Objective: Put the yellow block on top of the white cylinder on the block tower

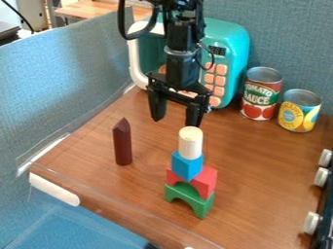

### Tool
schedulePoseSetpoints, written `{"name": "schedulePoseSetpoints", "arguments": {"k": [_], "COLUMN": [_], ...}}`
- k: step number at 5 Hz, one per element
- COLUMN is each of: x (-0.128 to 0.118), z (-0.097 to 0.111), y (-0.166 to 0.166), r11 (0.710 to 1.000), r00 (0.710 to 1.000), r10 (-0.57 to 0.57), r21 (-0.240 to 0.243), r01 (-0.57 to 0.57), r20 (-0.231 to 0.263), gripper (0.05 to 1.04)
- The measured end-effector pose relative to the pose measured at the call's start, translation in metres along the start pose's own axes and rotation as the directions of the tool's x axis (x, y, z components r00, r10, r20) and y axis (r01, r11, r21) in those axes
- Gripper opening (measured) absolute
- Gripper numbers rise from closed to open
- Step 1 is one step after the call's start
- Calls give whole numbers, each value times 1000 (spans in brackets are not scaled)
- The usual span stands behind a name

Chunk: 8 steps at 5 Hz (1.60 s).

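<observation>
Camera view: the black two-finger gripper hangs from the top edge over the middle of the brown wood-grain tabletop, its two fingers spread well apart and pointing down, with nothing held between them. One fingertip appears just above the upper end of a cream cylinder, the nearest thing to it; whether a slight gap lies between the two I cannot tell.

That cylinder stands upright on a blue cube, which sits on a red block. The red block rests on a green arch block, the lowest piece of the stack, which stands on the tabletop. Well apart from the stack, toward the left side, a dark maroon block with a pointed top stands upright by itself.

Behind the gripper is a teal toy microwave with orange buttons and a white-edged door. Just beside it, to the right, stand a tomato sauce can and, next to that, a shorter can with a yellow and blue label. White knobs line the black appliance edge at the far right.
</observation>
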<state>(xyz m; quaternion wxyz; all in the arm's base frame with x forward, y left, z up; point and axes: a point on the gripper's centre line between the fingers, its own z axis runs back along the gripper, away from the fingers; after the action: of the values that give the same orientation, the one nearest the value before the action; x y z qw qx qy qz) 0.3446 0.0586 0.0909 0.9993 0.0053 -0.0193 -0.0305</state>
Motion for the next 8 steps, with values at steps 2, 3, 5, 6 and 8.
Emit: {"name": "schedulePoseSetpoints", "arguments": {"k": [2,3,5,6,8], "x": [8,13,15,15,16], "z": [-20,-24,-44,-46,-58], "y": [-3,-2,-1,-4,-12], "r11": [987,974,977,978,981], "r00": [987,975,978,978,980], "r10": [158,222,207,204,191], "r21": [-37,-56,-39,-38,-34], "r01": [-158,-221,-207,-205,-193], "r20": [9,26,-23,-28,-48], "gripper": [999,999,999,999,999]}}
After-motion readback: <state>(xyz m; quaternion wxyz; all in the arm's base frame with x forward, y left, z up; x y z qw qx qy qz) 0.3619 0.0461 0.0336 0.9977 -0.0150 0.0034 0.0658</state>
